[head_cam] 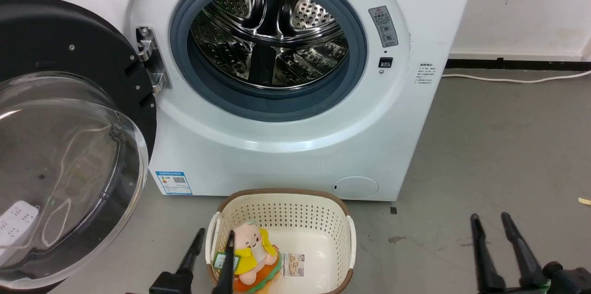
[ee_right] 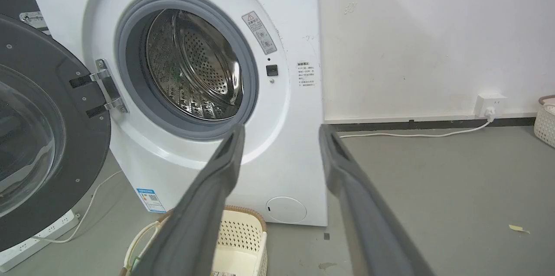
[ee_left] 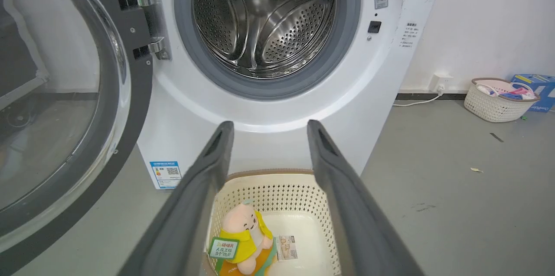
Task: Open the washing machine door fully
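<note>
You see the washing machine door [head_cam: 69, 31] swung far out on its hinge, left of the drum [head_cam: 270, 35], so the opening looks finished. The left gripper [head_cam: 215, 233] and the right gripper [head_cam: 490, 216] are spread wide, empty, and well apart from the door. Next, you probably only need to confirm it.

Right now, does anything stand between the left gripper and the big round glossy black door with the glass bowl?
Nothing visible does. Only bare grey floor lies between the left gripper and the round glossy black door, which is swung open to the left. The cream perforated basket lies right of that line.
</note>
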Robot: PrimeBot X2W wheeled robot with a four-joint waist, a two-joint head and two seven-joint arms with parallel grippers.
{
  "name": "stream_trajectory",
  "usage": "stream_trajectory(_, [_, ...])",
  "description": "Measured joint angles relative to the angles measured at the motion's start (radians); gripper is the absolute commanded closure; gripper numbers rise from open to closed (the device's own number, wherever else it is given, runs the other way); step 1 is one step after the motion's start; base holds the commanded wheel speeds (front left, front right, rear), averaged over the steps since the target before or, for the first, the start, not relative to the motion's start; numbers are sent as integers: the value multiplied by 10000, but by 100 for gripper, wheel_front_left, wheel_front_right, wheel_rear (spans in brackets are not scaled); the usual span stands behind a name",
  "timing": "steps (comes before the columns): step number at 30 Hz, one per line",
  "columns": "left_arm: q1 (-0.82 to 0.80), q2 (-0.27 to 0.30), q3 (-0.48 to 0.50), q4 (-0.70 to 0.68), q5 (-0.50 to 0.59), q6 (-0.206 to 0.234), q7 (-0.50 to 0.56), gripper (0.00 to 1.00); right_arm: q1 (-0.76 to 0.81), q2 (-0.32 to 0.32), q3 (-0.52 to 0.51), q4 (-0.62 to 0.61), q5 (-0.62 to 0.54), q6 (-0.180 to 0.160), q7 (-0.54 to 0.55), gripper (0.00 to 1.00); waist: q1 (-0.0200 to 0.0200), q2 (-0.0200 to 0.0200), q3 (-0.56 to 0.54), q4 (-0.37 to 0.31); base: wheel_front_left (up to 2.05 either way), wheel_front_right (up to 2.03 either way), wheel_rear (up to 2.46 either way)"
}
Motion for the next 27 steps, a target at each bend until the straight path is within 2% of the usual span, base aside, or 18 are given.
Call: stream_trajectory(27, [-76,-61,389,-132,265,-115,493,100,-188,0,44,56,-314,0,493,100,0,0,30,-64,0,0,0])
